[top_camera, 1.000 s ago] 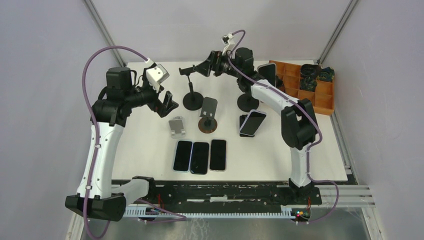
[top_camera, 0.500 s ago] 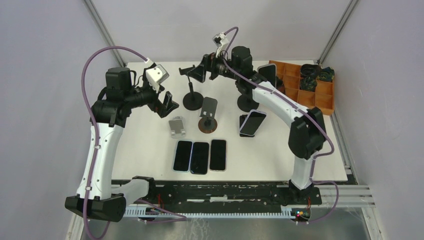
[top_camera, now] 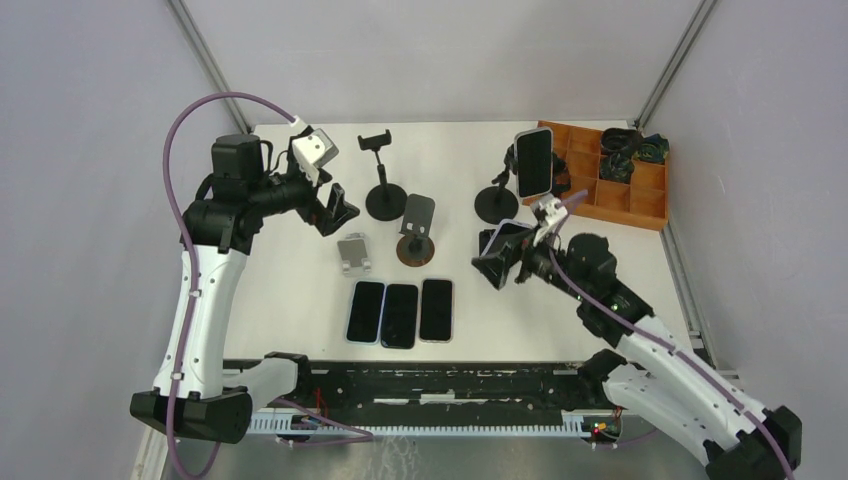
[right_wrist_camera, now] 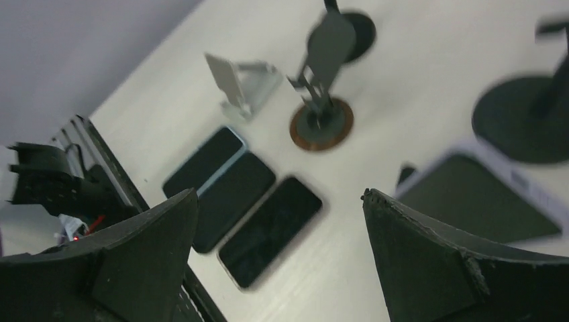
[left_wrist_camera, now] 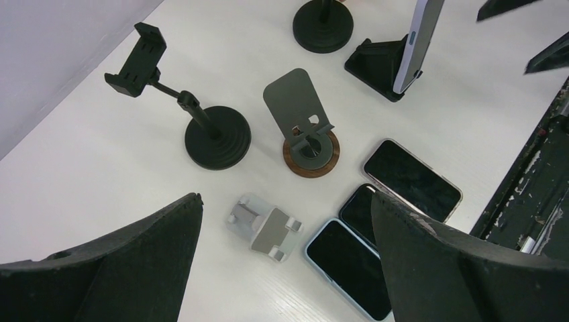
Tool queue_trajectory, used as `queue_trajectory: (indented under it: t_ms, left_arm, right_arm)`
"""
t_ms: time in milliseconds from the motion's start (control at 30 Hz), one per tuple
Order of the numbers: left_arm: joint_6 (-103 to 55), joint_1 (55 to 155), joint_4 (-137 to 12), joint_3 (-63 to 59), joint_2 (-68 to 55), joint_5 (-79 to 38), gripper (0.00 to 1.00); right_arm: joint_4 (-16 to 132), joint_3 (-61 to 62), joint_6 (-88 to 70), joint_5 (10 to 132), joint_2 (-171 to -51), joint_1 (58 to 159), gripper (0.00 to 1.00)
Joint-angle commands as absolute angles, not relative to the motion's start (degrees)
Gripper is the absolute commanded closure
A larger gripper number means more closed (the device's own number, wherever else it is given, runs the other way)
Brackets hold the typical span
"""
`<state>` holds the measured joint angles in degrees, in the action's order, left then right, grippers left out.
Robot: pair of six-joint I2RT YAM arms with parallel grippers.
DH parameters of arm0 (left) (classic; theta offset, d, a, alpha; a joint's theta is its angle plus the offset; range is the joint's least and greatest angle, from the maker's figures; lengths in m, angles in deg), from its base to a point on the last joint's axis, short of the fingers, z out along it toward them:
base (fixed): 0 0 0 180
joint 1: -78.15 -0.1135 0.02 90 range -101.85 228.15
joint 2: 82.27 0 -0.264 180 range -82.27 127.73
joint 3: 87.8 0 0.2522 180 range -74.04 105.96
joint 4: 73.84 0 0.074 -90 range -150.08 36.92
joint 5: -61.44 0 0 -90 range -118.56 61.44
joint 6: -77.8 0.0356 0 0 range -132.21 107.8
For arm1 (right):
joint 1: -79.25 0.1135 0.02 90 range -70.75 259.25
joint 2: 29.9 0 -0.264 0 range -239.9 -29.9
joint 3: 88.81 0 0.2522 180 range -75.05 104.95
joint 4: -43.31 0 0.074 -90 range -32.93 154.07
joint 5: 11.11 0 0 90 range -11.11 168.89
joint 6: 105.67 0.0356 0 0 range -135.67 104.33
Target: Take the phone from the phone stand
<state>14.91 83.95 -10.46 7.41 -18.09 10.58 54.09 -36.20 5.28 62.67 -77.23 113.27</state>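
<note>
A pink-edged phone stands upright in a black clamp stand at the back right. A second phone leans on a black wedge stand; it also shows in the left wrist view and in the right wrist view. My right gripper is open and empty, hovering just in front and left of this leaning phone; the right wrist view shows the same. My left gripper is open and empty, high over the table's left part, and the left wrist view shows it above the silver stand.
Three phones lie flat side by side near the front. An empty clamp stand, a grey plate stand on a wooden base and a small silver folding stand stand mid-table. An orange compartment tray sits at the back right.
My right arm has swung from the back, near the empty clamp stand, down to the front right beside the leaning phone. The left arm has not moved.
</note>
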Motion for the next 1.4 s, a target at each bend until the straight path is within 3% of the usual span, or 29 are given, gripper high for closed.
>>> queue_trajectory:
  t_ms: [0, 267, 733, 1067, 1367]
  left_arm:
    - [14.5, 83.8, -10.1, 8.1, -18.0, 13.6, 0.00]
    - [14.7, 83.7, -8.9, 8.7, -16.8, 14.6, 0.00]
    - [15.1, 83.8, -7.5, 9.7, -15.8, 14.6, 0.00]
    - [15.2, 83.7, -7.2, 10.2, -14.7, 15.3, 0.00]
    - [16.3, 83.7, -6.5, 10.0, -14.7, 15.4, 0.00]
  right_arm:
    - [62.4, -48.8, 10.3, 71.4, -68.0, 112.2, 0.02]
    - [54.1, -62.9, 11.7, 75.4, -67.9, 107.1, 0.02]
    - [12.7, -66.0, 10.7, 51.5, -92.5, 91.7, 0.02]
    - [-2.2, -63.1, 14.6, 45.1, -107.6, 91.4, 0.19]
    - [-9.7, -61.7, 17.1, 42.8, -113.5, 91.7, 0.34]
